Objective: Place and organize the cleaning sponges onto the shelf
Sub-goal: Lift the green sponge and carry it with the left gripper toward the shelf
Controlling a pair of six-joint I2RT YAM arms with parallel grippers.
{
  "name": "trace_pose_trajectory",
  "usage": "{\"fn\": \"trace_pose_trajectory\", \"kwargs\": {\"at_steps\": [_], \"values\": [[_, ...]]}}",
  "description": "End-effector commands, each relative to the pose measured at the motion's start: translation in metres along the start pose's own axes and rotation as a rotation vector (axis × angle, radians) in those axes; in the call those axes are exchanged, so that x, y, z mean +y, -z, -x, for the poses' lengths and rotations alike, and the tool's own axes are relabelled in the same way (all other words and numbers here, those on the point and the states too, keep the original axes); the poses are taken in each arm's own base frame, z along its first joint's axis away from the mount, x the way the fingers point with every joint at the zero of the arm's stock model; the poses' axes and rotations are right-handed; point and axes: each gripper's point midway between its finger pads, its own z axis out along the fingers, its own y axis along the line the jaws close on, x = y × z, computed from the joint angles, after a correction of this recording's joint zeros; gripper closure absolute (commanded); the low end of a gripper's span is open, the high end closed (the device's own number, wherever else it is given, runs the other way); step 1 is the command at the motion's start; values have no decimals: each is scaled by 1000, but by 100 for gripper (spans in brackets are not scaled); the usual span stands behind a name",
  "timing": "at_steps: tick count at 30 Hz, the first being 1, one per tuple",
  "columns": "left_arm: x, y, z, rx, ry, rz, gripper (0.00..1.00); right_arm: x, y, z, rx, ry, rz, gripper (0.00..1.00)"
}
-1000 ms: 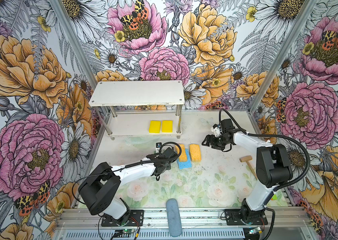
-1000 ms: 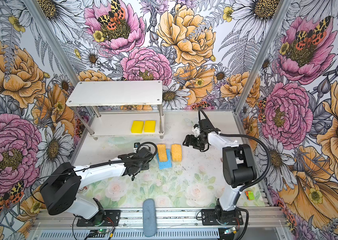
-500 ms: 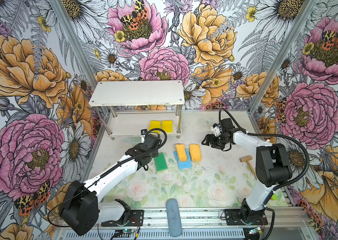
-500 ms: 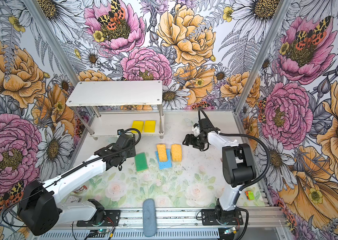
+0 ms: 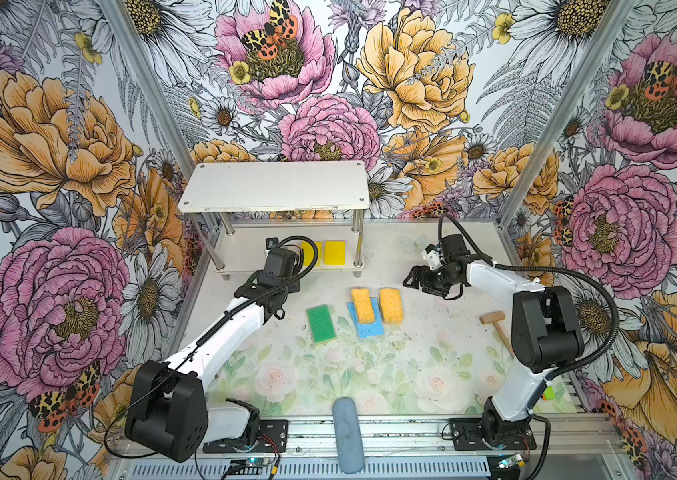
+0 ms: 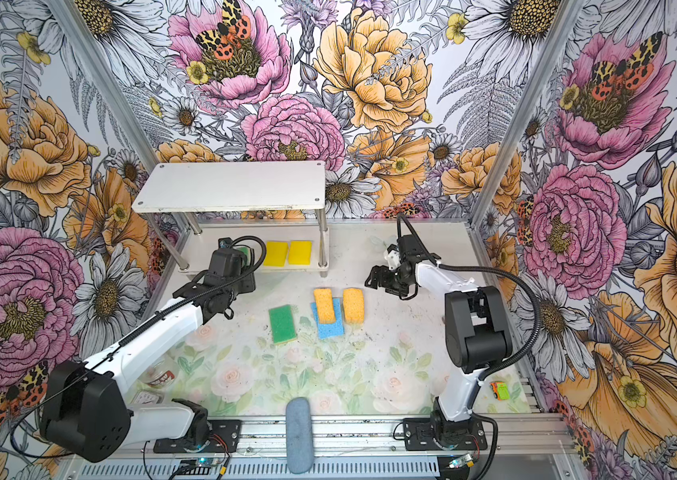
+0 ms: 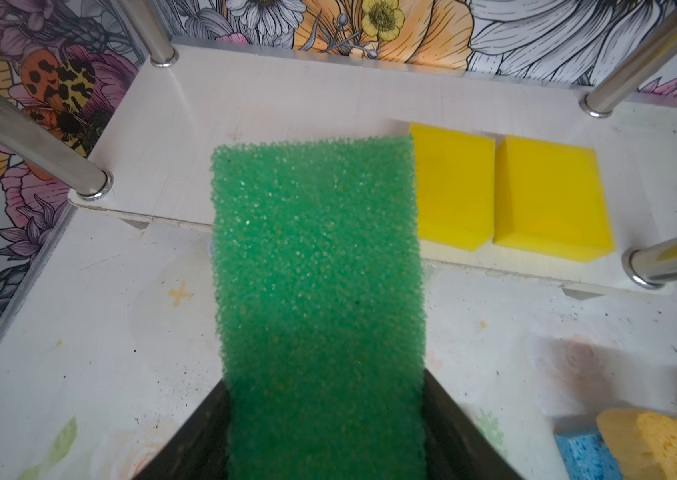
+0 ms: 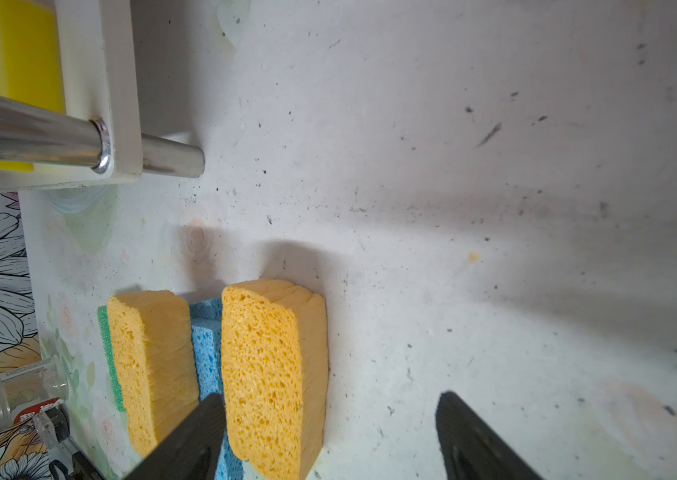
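I read the left gripper (image 7: pixel 324 428) as clamped on the held green sponge (image 7: pixel 316 266), which fills the centre of the left wrist view. The sponge's far end reaches over the front edge of the lower board (image 7: pixel 286 104) of the shelf (image 5: pixel 274 192), just beside the near yellow sponge (image 7: pixel 449 187). The far yellow sponge (image 7: pixel 548 195) lies alongside on the same board. In both top views the shelf stands at upper centre. On the table at mid-frame lie the loose green sponge (image 5: pixel 321 324), the left orange sponge (image 5: pixel 363 305) resting on the blue sponge (image 5: pixel 368 328), and the right orange sponge (image 5: pixel 390 305) just beside them. The right gripper (image 5: pixel 415 282) sits to the right of this group, near the right orange sponge, jaws spread with nothing between them. A wooden mallet (image 5: pixel 494 324) lies at right, well apart.
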Motion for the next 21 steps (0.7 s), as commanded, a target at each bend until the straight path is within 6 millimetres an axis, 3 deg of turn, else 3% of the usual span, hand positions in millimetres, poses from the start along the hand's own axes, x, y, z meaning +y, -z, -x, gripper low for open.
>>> {"fn": "trace_pose_trajectory", "kwargs": {"at_steps": [1,10,21], "values": [[-3,-7,22,-65,-3,-54,36,11,1,10,-23,22,23,18],[4,-46,32,-69,-16,-54,35,12,3,9,-26,25,24,18],[-9,-83,42,-19,-55,-72,35,9,2,7,-22,28,16,18]]}}
